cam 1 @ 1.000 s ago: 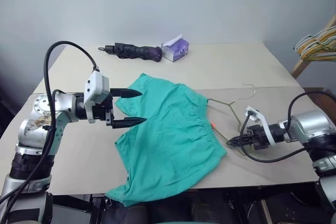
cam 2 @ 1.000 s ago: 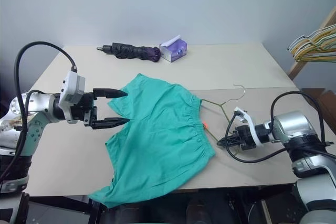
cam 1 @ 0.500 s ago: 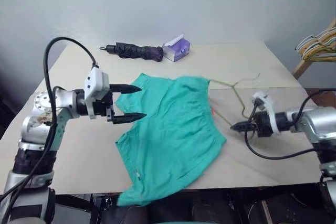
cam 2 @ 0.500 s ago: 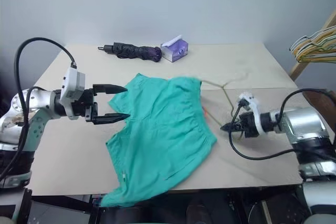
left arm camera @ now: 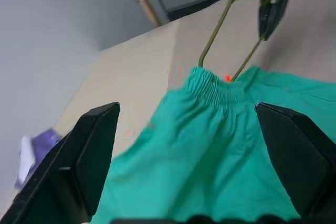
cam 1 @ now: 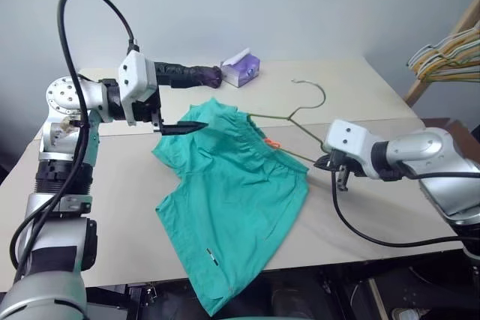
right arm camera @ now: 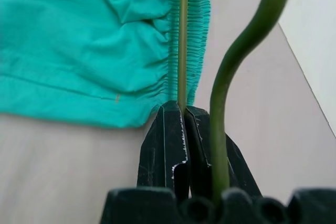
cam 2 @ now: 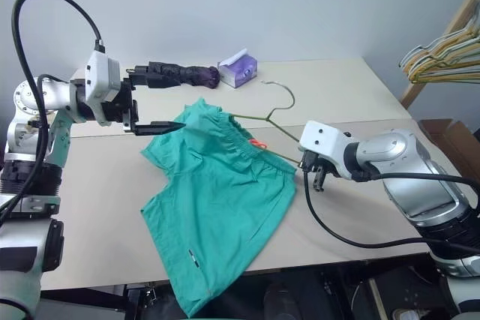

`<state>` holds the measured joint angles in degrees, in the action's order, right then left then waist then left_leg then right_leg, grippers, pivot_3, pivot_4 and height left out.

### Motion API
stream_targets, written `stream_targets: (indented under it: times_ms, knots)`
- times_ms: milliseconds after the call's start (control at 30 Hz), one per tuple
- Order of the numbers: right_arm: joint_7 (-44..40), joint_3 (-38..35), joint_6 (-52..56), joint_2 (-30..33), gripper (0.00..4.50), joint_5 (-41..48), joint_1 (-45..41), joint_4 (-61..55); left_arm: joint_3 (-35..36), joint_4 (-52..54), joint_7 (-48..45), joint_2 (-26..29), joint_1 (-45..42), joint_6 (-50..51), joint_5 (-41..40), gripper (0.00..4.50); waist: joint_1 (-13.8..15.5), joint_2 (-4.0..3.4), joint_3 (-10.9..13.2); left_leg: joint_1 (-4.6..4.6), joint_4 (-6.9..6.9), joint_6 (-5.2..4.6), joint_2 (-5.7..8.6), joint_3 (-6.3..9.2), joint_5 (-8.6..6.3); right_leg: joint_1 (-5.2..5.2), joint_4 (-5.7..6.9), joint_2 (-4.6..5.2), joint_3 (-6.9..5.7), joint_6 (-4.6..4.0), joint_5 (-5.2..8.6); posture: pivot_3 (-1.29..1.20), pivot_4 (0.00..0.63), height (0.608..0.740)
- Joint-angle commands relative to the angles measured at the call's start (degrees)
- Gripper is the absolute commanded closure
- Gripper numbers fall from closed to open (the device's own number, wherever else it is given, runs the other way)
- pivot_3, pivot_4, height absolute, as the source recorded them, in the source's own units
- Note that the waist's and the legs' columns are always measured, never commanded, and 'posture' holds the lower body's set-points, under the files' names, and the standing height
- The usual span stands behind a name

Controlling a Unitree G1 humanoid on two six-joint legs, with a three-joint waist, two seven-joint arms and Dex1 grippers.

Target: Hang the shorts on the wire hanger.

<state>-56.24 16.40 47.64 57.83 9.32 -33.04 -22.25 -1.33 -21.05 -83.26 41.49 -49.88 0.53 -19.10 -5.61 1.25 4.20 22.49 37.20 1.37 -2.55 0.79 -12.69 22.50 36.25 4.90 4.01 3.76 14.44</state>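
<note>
— Can any text, label, brand or number be read?
— None can be read. A small pale tag is seen on the teal-green fabric shorts, but nothing on it can be made out.

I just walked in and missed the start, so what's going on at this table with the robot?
A two-armed robot is trying to get green shorts onto a wire hanger. Its right claw is shut on the hanger's wire, and one side of the hanger runs into the gathered waistband. The left claw is open, hovering at the far side of the shorts without gripping them. Most of the shorts lie on the table, one leg drooping over the near edge.
</note>
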Motion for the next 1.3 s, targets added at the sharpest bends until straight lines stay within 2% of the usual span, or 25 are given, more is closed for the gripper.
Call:
stream_targets:
  times_ms: [33, 233, 433, 533, 600, 967, 1167, 1300]
  knots:
    - [-1.91, 0.48, -0.19, 0.46, 4.5, -0.46, -3.16, -3.73, -3.48, -2.68, -4.4, -0.11, -3.14, -7.72, 4.06, 0.03, -0.32, 0.0, 0.0, 0.0, 0.0, 0.0, 0.0, 0.01, 0.0, 0.0, 0.02, 0.0, -0.01, 0.0, 0.0, -0.1, 0.0, 0.74]
    - [-4.56, 2.15, -0.88, 0.54, 4.5, -0.57, -5.48, -4.52, -8.02, -14.78, -6.46, -4.17, -8.5, -18.22, 10.13, 0.03, -0.7, -0.01, -0.01, -0.04, 0.04, 0.0, 0.01, 0.04, 0.0, -0.05, 0.04, 0.0, -0.02, 0.0, -0.01, -0.1, 0.0, 0.74]
    - [-5.53, 2.23, 0.02, -0.57, 4.5, 0.1, -6.96, -4.97, -12.21, -21.38, -9.03, -5.07, -10.08, -24.88, 13.16, 0.03, -1.66, -0.01, -0.01, 0.17, 0.05, 0.0, 0.01, 0.08, 0.0, 0.13, 0.05, 0.0, -0.02, 0.01, 0.0, -0.11, 0.0, 0.74]
    - [-6.02, 1.45, 0.96, -0.99, 4.5, 1.3, -7.2, -5.73, -11.73, -23.08, -8.87, -6.07, -9.97, -26.37, 13.41, 0.53, -1.79, -0.01, -0.01, 0.3, 0.14, -0.01, 0.01, 0.08, 0.0, 0.32, 0.25, 0.0, -0.02, 0.0, 0.0, -0.11, 0.0, 0.74]
    - [-6.24, 1.04, 1.46, -1.06, 4.5, 1.89, -7.29, -6.16, -11.73, -23.42, -9.1, -6.24, -9.91, -26.28, 12.64, 1.06, -1.81, -0.01, -0.01, 0.6, 0.39, -0.01, 0.01, 0.12, 0.0, 0.66, 0.58, 0.0, -0.01, 0.01, 0.01, -0.11, 0.0, 0.74]
    - [-6.48, -0.95, 3.95, -1.77, 4.5, 5.88, -8.22, -6.87, -12.02, -21.88, -9.24, -5.24, -8.56, -24.91, 10.07, 4.4, -1.8, -0.01, -0.01, 0.7, 0.6, -0.02, 0.01, 0.17, -0.01, 0.69, 0.67, -0.01, -0.02, 0.02, 0.02, -0.11, 0.0, 0.74]
    - [-6.88, -1.74, 2.04, -2.07, 4.5, 6.84, -7.84, -6.87, -12.09, -19.28, -9.24, -4.32, -7.45, -20.81, 8.22, 4.45, -1.76, -0.02, -0.02, 0.7, 0.62, -0.02, 0.02, 0.19, -0.01, 0.68, 0.71, -0.01, -0.02, 0.02, 0.02, -0.11, 0.0, 0.74]
    - [-6.0, -2.8, -0.95, -0.73, 3.56, 4.82, -6.63, -4.63, -11.74, -16.47, -9.24, -3.43, -6.03, -17.82, 6.56, 4.5, -1.8, -0.03, -0.02, 0.7, 0.62, -0.02, 0.02, 0.19, -0.01, 0.69, 0.72, -0.01, -0.02, 0.03, 0.02, -0.11, 0.0, 0.74]
